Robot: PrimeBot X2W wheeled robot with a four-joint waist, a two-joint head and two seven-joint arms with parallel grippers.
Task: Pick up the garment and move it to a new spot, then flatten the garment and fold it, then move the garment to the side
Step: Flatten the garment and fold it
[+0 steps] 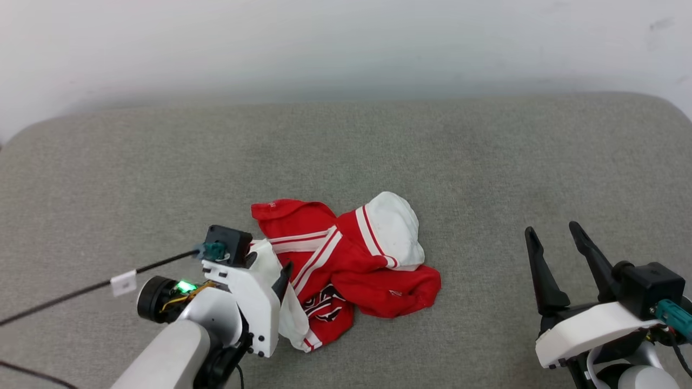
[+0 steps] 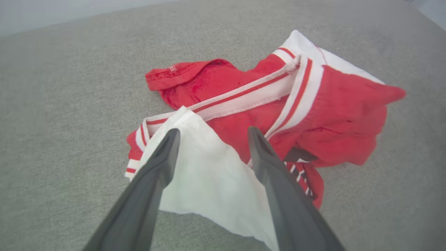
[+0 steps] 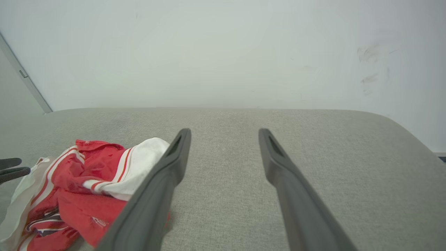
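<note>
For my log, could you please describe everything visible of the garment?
The garment is a red jersey shirt of soft-looking cloth with white sleeves, red-and-white striped trim and partly hidden black lettering. It lies crumpled on the grey fabric surface. The open left gripper is poised at one white sleeve; the right gripper stands apart.

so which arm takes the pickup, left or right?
Left, probably. The left gripper hangs open over the garment, astride its white sleeve. The right gripper is open too, but over bare grey cushion, apart from the cloth.
</note>
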